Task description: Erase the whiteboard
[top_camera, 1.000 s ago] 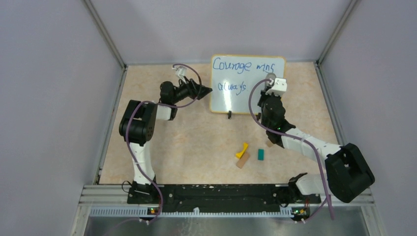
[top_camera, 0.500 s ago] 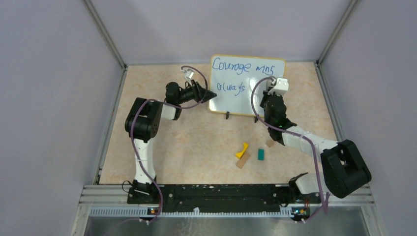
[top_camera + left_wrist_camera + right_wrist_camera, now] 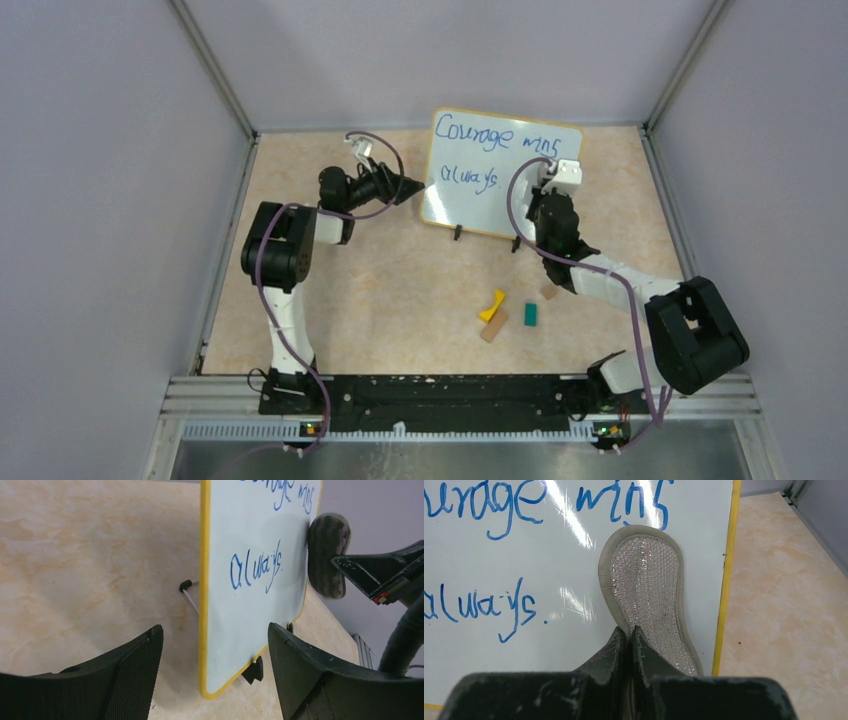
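Note:
The whiteboard [image 3: 490, 195] stands on small black clip feet at the back of the table, with a yellow frame and blue handwriting. My left gripper [image 3: 412, 185] is open, and its jaws straddle the whiteboard's [image 3: 250, 605] left edge with a gap on each side. The left gripper [image 3: 215, 629] holds nothing. My right gripper [image 3: 630, 630] is shut on a grey mesh eraser pad [image 3: 646, 590]. The pad lies flat against the whiteboard [image 3: 524, 555] near its right edge, just below the word "wins". In the left wrist view the eraser pad [image 3: 327, 555] shows at the board's far side.
Small pieces lie on the table in front of the board: a yellow piece [image 3: 491, 305], a teal block [image 3: 531, 314], a tan block [image 3: 494, 326] and a smaller tan block [image 3: 549, 293]. Grey enclosure walls [image 3: 120, 200] stand on the left, right and back.
The left gripper stayed open at the board's left edge and moved a little to the left. The board has turned slightly, its right end nearer. The right gripper stays on the pad.

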Controlling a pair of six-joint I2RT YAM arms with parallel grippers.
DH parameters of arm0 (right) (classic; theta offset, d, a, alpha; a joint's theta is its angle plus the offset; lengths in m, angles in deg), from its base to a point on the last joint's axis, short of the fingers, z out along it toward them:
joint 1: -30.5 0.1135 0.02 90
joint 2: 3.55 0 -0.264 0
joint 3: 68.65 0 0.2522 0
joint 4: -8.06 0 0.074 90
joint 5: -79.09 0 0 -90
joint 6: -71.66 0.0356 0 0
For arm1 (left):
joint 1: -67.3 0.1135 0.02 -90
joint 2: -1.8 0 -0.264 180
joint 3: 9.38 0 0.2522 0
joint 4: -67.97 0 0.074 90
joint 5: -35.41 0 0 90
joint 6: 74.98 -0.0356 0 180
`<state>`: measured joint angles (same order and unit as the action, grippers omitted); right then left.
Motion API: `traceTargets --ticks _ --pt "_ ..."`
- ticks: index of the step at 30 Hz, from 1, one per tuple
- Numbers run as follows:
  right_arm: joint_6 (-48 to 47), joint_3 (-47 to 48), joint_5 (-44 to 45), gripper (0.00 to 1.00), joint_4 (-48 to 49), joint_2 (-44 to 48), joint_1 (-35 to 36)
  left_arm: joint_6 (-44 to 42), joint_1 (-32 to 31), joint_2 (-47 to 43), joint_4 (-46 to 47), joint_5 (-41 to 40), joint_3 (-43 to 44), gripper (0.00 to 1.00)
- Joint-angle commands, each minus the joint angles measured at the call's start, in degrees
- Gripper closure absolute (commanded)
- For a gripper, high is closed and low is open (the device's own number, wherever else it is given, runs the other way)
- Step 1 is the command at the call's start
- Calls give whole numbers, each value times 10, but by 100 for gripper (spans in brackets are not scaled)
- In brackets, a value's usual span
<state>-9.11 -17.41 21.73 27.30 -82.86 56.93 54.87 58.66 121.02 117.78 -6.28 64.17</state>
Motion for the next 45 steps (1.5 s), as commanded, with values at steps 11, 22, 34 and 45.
traceTargets --ticks 11,22,34,45 --pt "3 9 -9 100 26 9 -4 126 -19 110 118 47 54 29" --pt "1 8 -3 100 21 8 -7 192 -65 132 229 -21 24 50" --pt "8 15 -23 100 16 -7 -16 206 -75 113 291 -91 -59 54" --pt "8 29 -18 100 8 -19 -17 215 -50 146 249 -15 40 36"
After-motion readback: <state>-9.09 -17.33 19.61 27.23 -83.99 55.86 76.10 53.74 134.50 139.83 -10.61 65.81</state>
